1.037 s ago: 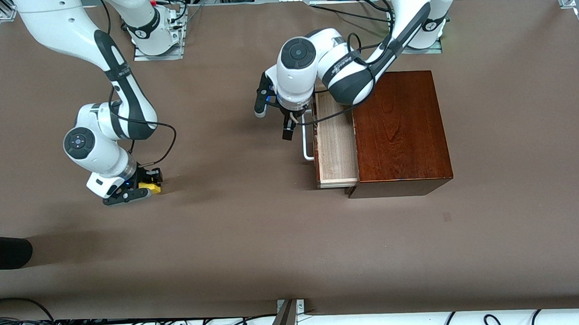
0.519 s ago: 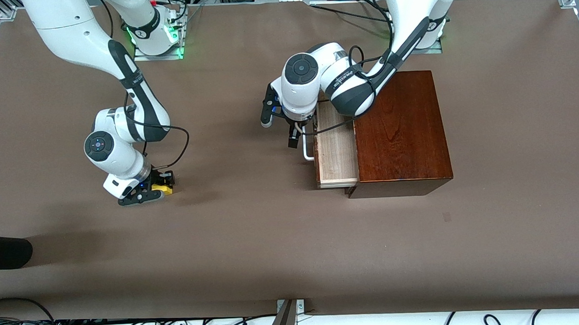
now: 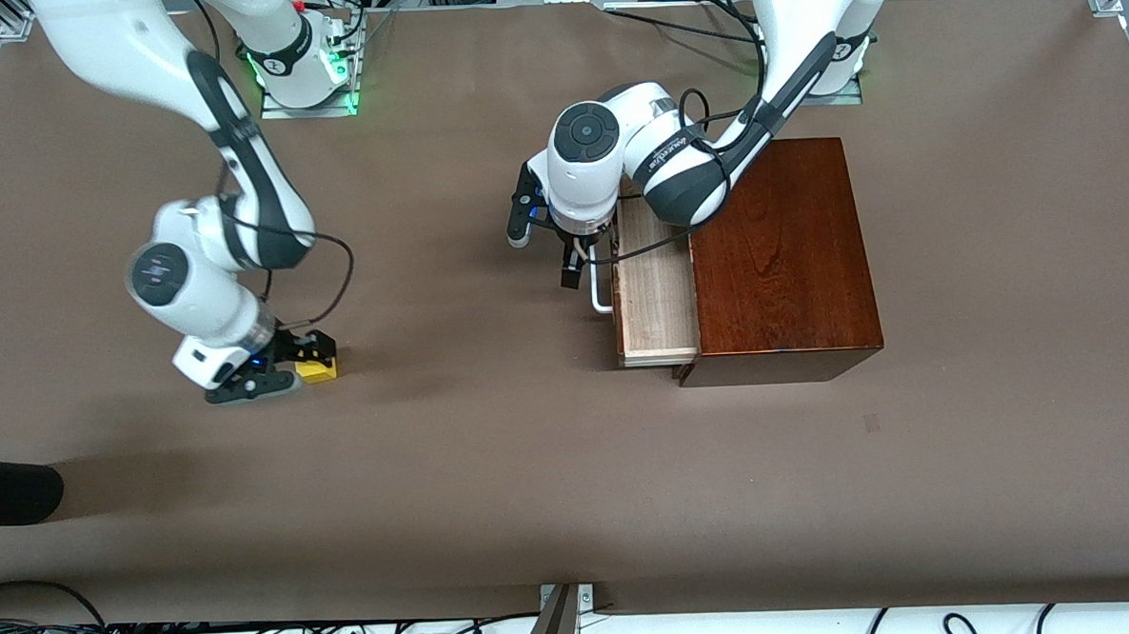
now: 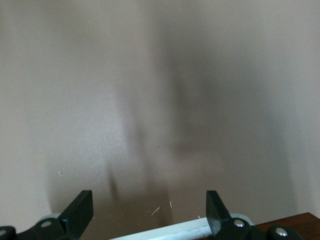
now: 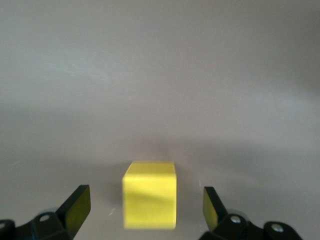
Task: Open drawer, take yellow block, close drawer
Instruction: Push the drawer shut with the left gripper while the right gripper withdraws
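We judged the yellow block (image 5: 149, 194), lower centre between our right gripper's (image 5: 147, 207) spread fingers, light, rigid, best pinched across flat sides

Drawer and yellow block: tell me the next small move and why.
Probably the left gripper should push the white handle to slide the drawer shut. The yellow block already sits on the table between the right gripper's open fingers, released, while the drawer stands pulled out.

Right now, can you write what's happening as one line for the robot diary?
small yellow block: on table, released | right gripper: open around it | pale-wood drawer: open | left gripper: open at white handle
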Controlling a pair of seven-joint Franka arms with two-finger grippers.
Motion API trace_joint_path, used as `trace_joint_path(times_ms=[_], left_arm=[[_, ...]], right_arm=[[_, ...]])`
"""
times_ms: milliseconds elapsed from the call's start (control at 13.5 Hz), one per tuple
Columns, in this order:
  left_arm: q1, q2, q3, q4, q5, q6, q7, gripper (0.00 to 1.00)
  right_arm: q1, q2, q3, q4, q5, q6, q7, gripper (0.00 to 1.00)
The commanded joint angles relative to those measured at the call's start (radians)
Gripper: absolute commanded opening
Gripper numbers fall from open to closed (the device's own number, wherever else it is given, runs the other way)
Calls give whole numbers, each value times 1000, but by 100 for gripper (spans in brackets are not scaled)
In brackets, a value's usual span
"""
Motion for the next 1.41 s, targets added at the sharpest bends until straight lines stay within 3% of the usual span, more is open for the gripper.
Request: trace_joint_path(times_ms=[0, 222, 370, 593, 889, 1333], left_arm=[[-5, -12, -3, -17, 29, 42, 0, 100], [-8, -12, -3, -21, 32, 51, -3, 100], [-7, -3, 5, -26, 35, 46, -2, 100], [6, 2, 11, -29, 38, 21, 9, 100], [9, -7, 23, -20, 77, -81, 9, 100], [81, -18, 23, -20, 77, -142, 37, 100]], right_arm=[[-25, -220, 34, -18, -16, -184, 18, 100], [-27, -386, 35, -12, -16, -334, 16, 100], [-26, -443, 23, 40, -16, -463, 10, 100], [-29, -426, 17, 201, -24, -638, 7, 100], [-32, -368, 9, 339, -65, -738, 1, 100], [-33, -356, 2, 359, -87, -737, 27, 100]])
